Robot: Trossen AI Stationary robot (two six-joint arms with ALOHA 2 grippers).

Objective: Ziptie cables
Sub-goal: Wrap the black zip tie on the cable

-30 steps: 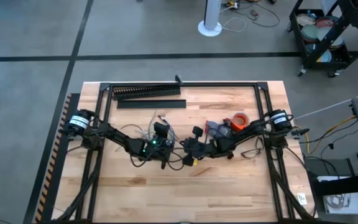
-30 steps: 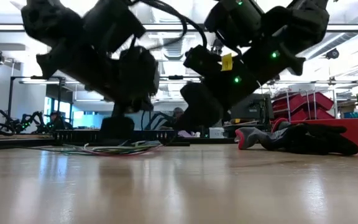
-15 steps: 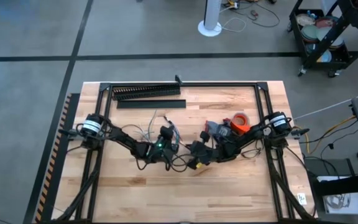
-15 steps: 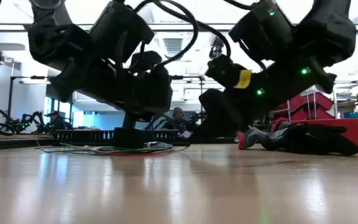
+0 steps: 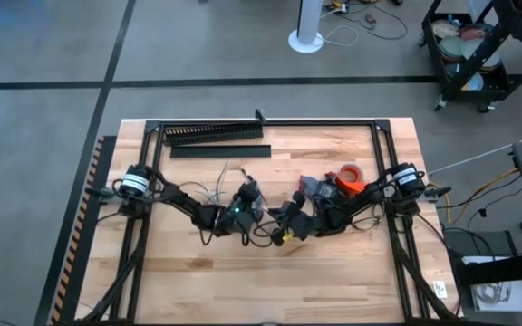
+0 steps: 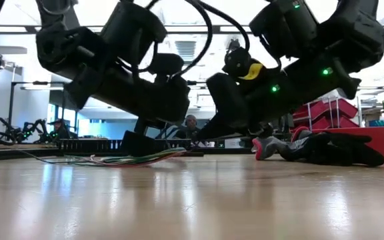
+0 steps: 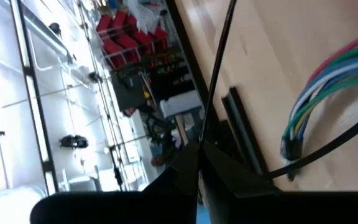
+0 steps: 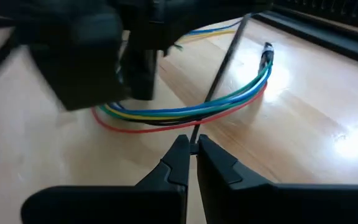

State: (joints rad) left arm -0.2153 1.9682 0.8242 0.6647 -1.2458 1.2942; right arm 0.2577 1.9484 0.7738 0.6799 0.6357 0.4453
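Blue, green, yellow, red cables [image 8: 185, 112]

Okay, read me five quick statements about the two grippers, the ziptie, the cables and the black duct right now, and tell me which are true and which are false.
1. The right gripper is shut on a ziptie. True.
2. The cables are one plain grey colour. False: the right wrist view shows blue, green, yellow, red and black strands.
3. The black duct lies at the table's far edge, away from both grippers. True.
4. The left gripper is wide open, holding nothing. False: its fingers are closed on a thin dark strip.
5. The orange tape roll sits beside the left arm's base. False: it is on the right arm's side.
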